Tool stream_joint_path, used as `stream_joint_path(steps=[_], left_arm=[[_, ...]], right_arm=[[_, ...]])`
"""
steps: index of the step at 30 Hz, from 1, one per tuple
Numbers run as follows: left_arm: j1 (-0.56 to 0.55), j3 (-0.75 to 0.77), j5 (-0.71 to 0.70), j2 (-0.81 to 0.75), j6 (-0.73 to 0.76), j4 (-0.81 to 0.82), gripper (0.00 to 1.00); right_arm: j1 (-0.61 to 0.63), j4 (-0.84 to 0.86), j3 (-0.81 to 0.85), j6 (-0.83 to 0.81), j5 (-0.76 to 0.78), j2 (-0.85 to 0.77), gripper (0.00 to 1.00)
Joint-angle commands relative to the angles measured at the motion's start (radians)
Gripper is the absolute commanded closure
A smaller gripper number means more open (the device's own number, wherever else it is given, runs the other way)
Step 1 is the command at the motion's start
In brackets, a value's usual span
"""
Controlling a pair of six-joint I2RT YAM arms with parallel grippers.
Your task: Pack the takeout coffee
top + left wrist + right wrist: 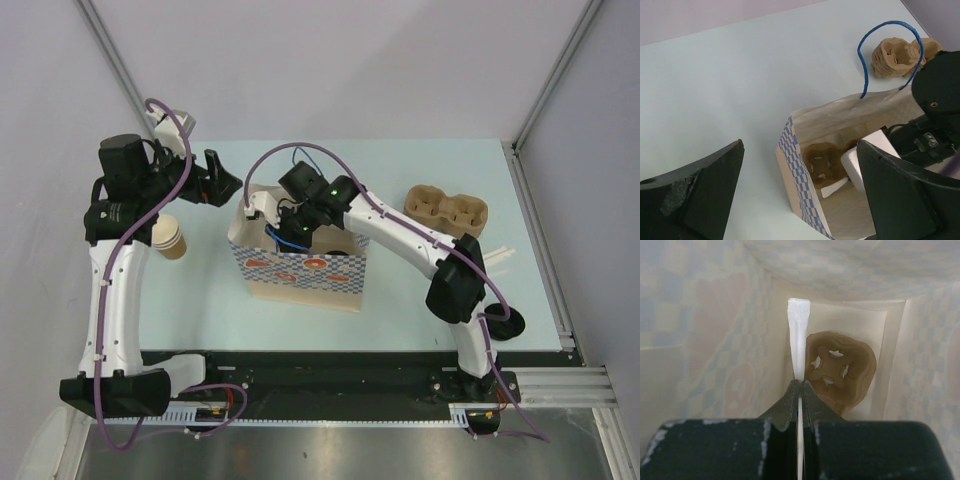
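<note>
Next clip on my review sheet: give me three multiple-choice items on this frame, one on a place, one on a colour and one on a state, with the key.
1. Where is the right gripper?
A. inside the paper bag
B. above the stack of cups
C. resting on the bare table

2. What colour is the bag's handle?
A. red
B. blue
C. black

3. How does the left gripper stand?
A. shut on a cup
B. shut on nothing
C. open

Key:
1 A: bag walls surround it in the right wrist view, where it pinches a white packet.
2 B: a blue loop rises from the bag's rim.
3 C: its fingers stand wide apart, holding nothing.
</note>
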Motion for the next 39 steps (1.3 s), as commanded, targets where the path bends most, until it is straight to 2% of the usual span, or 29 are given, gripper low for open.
stream_joint_path(steps=[1, 4, 5, 7, 8, 10, 13, 16, 27, 33, 34, 36, 39], left_arm=[[0.013, 0.007, 0.008, -0.005, 0.026, 0.01, 0.01], [0.017, 0.009, 0.008, -0.004, 0.029, 0.007, 0.01], [0.018, 0.007, 0.011, -0.005, 0.029, 0.007, 0.0], [0.018, 0.007, 0.011, -0.005, 0.032, 0.007, 0.0], [0.018, 0.005, 0.011, -0.007, 0.032, 0.005, 0.01], [0.02, 0.005, 0.011, -0.009, 0.034, 0.005, 0.0], [0.021, 0.008, 0.016, -0.009, 0.034, 0.004, 0.0], [0.023, 0.022, 0.02, -0.002, 0.031, 0.001, 0.0], [0.023, 0.082, 0.04, 0.033, 0.023, -0.011, 0.0], [0.021, 0.157, 0.057, 0.071, 0.029, -0.03, 0.0], [0.023, 0.179, 0.057, 0.085, 0.032, -0.037, 0.0], [0.023, 0.211, 0.052, 0.102, 0.046, -0.053, 0.01], [0.021, 0.284, 0.034, 0.143, 0.069, -0.086, 0.0]], right_arm=[[0.002, -0.038, 0.059, 0.045, 0.024, 0.039, 1.0], [0.003, -0.05, 0.073, 0.061, 0.024, 0.048, 1.0], [0.005, -0.055, 0.076, 0.068, 0.022, 0.05, 0.94], [0.006, -0.058, 0.082, 0.08, 0.03, 0.048, 0.89], [0.008, -0.059, 0.086, 0.081, 0.03, 0.047, 0.82], [0.008, -0.061, 0.094, 0.088, 0.034, 0.041, 0.75], [0.012, -0.061, 0.122, 0.088, 0.053, 0.031, 0.61], [0.012, -0.061, 0.157, 0.094, 0.077, 0.024, 0.52], [0.002, -0.035, 0.254, 0.091, 0.133, -0.061, 0.32], [-0.061, 0.025, 0.356, 0.175, 0.108, -0.107, 0.17], [-0.089, 0.054, 0.353, 0.183, 0.09, -0.119, 0.09], [-0.116, 0.095, 0.32, 0.216, 0.071, -0.168, 0.01], [-0.178, 0.177, 0.266, 0.264, 0.051, -0.248, 0.0]])
